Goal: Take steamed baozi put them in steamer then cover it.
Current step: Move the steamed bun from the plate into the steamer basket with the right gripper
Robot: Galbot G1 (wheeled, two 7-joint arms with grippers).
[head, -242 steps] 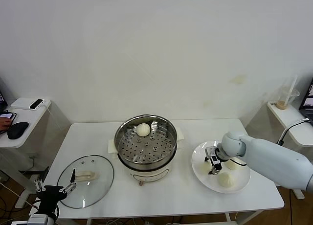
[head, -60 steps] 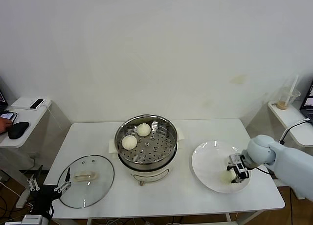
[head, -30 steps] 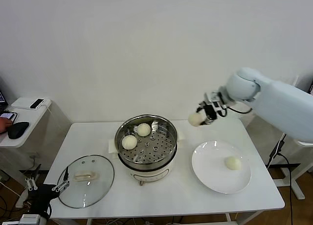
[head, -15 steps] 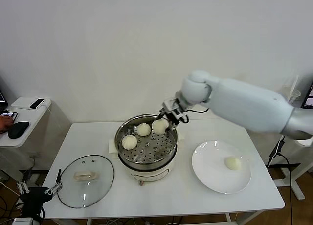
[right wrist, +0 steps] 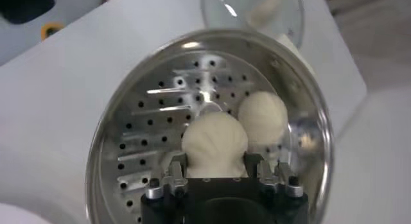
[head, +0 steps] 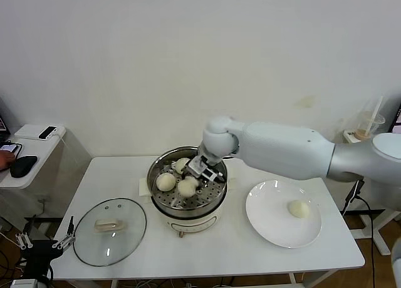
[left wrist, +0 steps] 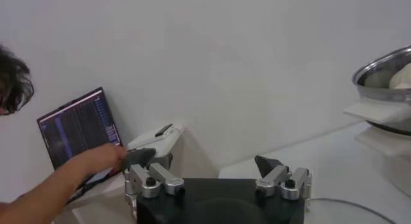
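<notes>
The steamer (head: 186,197) stands mid-table on its white cooker base. Two baozi lie in it: one on the left side (head: 166,182), one at the back (head: 181,164). My right gripper (head: 197,177) is down inside the basket, shut on a third baozi (head: 188,186) low over the perforated floor. In the right wrist view my right gripper (right wrist: 217,169) grips that baozi (right wrist: 214,142), next to another one (right wrist: 264,115). A fourth baozi (head: 298,208) lies on the white plate (head: 269,225). The cover (head: 128,241) lies flat at the front left. My left gripper (head: 42,243) is open, off the table's front-left corner.
A small side table (head: 28,151) with a phone and a mouse stands at far left, with a person's hand on it. A shelf with a plastic cup (head: 366,126) is at far right. The left wrist view shows a laptop (left wrist: 80,126) and the steamer's rim (left wrist: 379,68).
My right gripper moved down and left from above the steamer's back rim into the basket, carrying the baozi. My left gripper shifted slightly left.
</notes>
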